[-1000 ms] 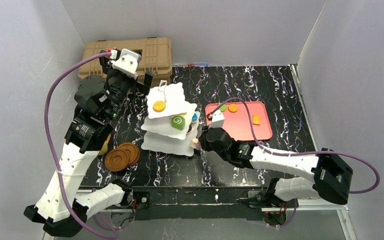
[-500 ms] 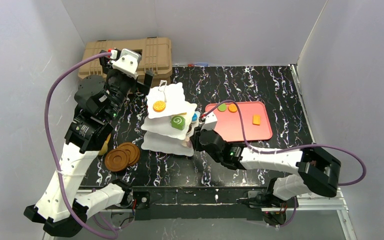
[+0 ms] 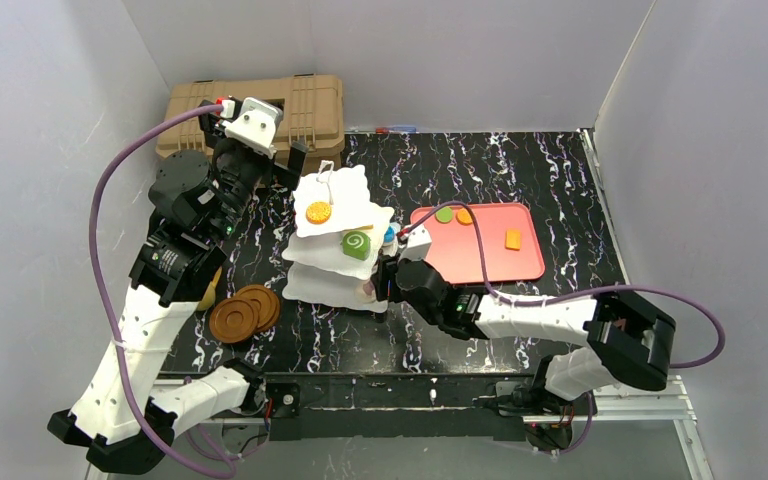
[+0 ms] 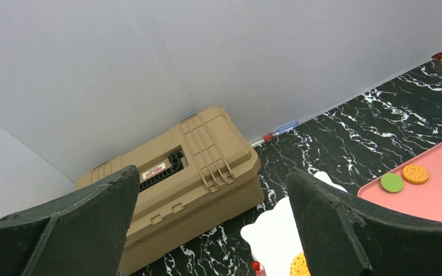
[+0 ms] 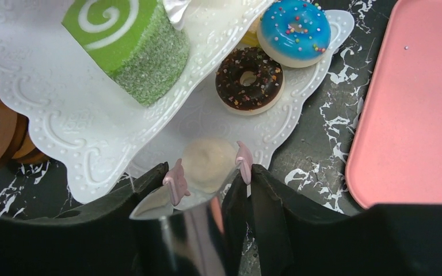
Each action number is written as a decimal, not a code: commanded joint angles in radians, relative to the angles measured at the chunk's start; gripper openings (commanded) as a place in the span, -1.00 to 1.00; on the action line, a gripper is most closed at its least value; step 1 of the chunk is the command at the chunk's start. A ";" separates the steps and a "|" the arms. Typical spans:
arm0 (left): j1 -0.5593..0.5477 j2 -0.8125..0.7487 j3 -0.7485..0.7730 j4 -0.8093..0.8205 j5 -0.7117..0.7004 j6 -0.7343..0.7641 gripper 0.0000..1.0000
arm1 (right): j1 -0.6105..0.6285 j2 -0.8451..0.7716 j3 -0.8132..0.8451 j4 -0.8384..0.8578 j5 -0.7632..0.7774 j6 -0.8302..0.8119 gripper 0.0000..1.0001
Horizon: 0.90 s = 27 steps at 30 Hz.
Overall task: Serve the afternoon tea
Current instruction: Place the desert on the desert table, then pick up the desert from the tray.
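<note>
**A:** What has changed since a second ago?

**B:** One item. The right gripper (image 5: pixel 210 167) has swung left, off the edge of the tray (image 3: pixel 500 268), and come in over the bottom plate of the stand (image 3: pixel 348 188). The left arm has stayed put, and so has everything on the table (image 3: pixel 540 165).

**A:** Right gripper, condition?

**B:** About half open and opening, holding nothing, with a pale cream pastry (image 5: pixel 207 164) just beyond its fingers. The pastry is at the near corner of the bottom plate.

**A:** Left gripper?

**B:** The left gripper (image 4: pixel 213 175) is spread wide with nothing between its fingers. It is raised over the far left of the table, between the case (image 3: pixel 310 105) and the stand.

**A:** List the stand.

**B:** Three white tiers, upright, left of centre.
- Top tier: one orange biscuit (image 3: pixel 318 212).
- Middle tier: one green roll cake (image 5: pixel 129 40) with a white swirl.
- Bottom tier: a chocolate doughnut (image 5: pixel 249 80), with a blue doughnut (image 5: pixel 293 31) just beside it.

**A:** The rest of the table?

**B:** Two brown saucers (image 3: pixel 245 310), overlapping, sit near the front left of the stand. The pink tray lies just right of the stand. It carries a green disc (image 3: pixel 444 214) and a round biscuit (image 3: pixel 466 215) side by side at its far edge, and an orange square (image 3: pixel 512 238) well apart from them. The tan case is shut and sits in the far left corner.
</note>
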 commanded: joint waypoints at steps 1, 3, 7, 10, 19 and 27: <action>0.005 -0.007 0.038 0.010 -0.007 0.001 0.96 | 0.004 -0.067 0.016 0.026 0.033 -0.005 0.23; 0.005 -0.005 0.044 0.010 -0.006 0.001 0.96 | 0.004 -0.094 0.011 -0.002 0.046 -0.010 0.22; 0.004 -0.005 0.047 0.008 -0.004 0.000 0.96 | -0.014 -0.191 -0.012 -0.070 0.092 -0.029 0.14; 0.004 -0.003 0.050 0.008 -0.001 -0.001 0.96 | -0.066 -0.271 -0.029 -0.128 0.100 -0.051 0.13; 0.005 -0.001 0.049 0.000 0.006 -0.007 0.96 | -0.373 -0.292 -0.003 -0.132 -0.002 -0.167 0.16; 0.004 0.001 0.047 0.000 0.013 -0.017 0.96 | -0.557 -0.017 0.123 0.010 -0.090 -0.245 0.18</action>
